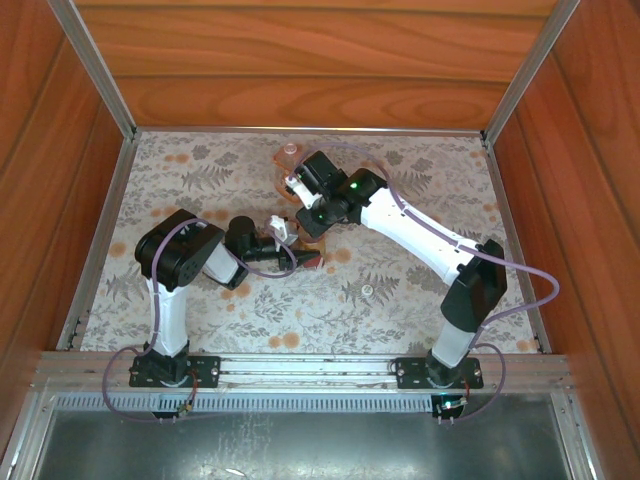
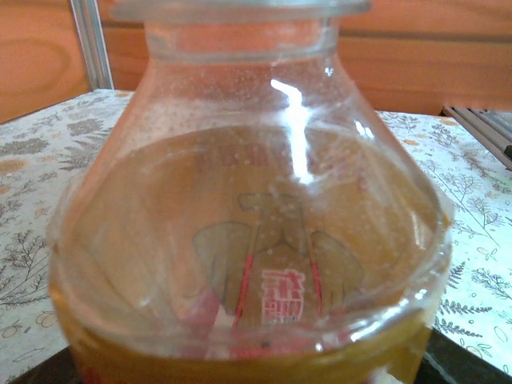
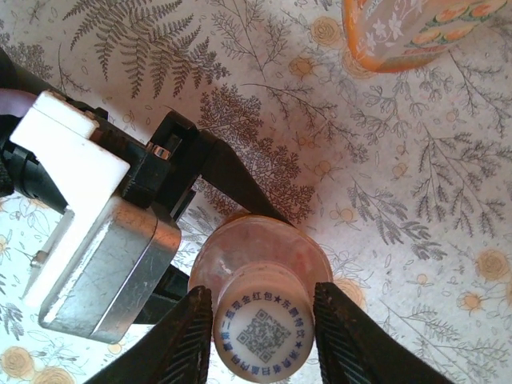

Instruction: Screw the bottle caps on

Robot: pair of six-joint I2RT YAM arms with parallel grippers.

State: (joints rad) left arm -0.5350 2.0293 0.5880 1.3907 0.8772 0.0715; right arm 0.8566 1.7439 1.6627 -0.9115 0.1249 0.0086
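The right gripper (image 3: 261,308) has its two dark fingers part open on either side of a white cap (image 3: 262,334) with a printed code on its top, not yet gripping it; the cap sits on the neck of the round bottle (image 3: 256,248), which stands upright on the fern-patterned table cover (image 3: 384,160). The left gripper (image 3: 216,248) is clamped on the body of this bottle, one black finger on each side below the shoulder; in the left wrist view the bottle's clear shoulder and amber liquid (image 2: 240,240) sit close up to the lens. A second bottle (image 3: 400,32), orange with a flower print, stands near, farther from the arm bases and apart from both grippers; a loose cap (image 1: 367,291) lies on the cover between the held bottle and the right arm's base, well apart from either gripper.
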